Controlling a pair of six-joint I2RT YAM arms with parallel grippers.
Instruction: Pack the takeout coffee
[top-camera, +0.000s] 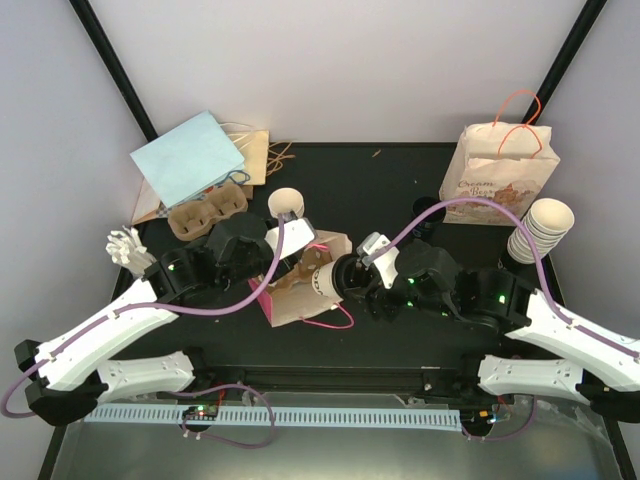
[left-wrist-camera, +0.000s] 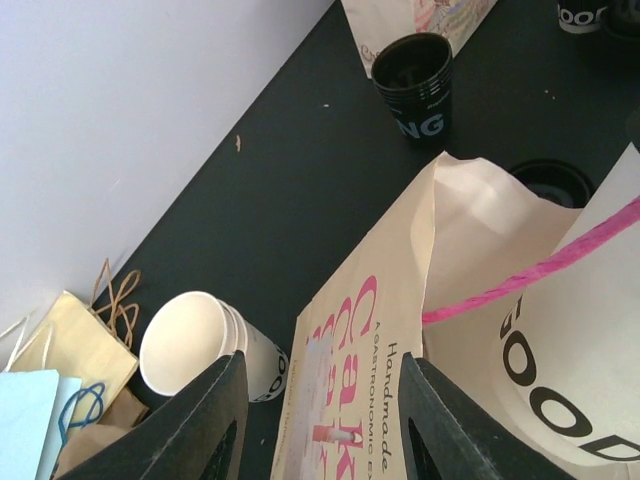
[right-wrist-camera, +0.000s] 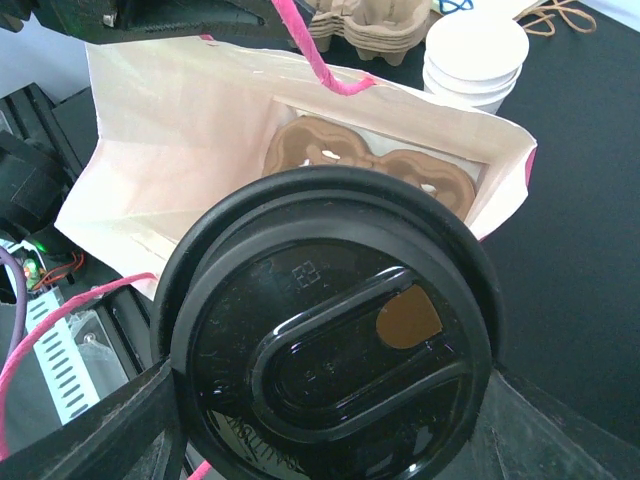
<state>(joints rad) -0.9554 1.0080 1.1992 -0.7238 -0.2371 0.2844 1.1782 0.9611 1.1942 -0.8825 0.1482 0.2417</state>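
A cream paper bag (top-camera: 290, 300) with pink handles stands upright mid-table, its mouth open upward. A brown pulp cup carrier (right-wrist-camera: 370, 170) sits inside it. My left gripper (top-camera: 288, 245) is at the bag's upper edge; in the left wrist view its fingers stand apart (left-wrist-camera: 320, 365) over the printed panel (left-wrist-camera: 370, 360), and a pink handle (left-wrist-camera: 530, 270) runs up to the right finger. My right gripper (top-camera: 348, 278) is shut on a white coffee cup (top-camera: 322, 280) with a black lid (right-wrist-camera: 330, 350). It holds the cup sideways at the bag's mouth, lid toward the wrist.
A stack of white cups (top-camera: 285, 203) lies just behind the bag. Pulp carriers (top-camera: 207, 215) and a blue bag (top-camera: 190, 160) are at the back left. A printed bag (top-camera: 500, 175) and a cup stack (top-camera: 540, 230) stand at the right. A black cup (left-wrist-camera: 415, 80) stands behind.
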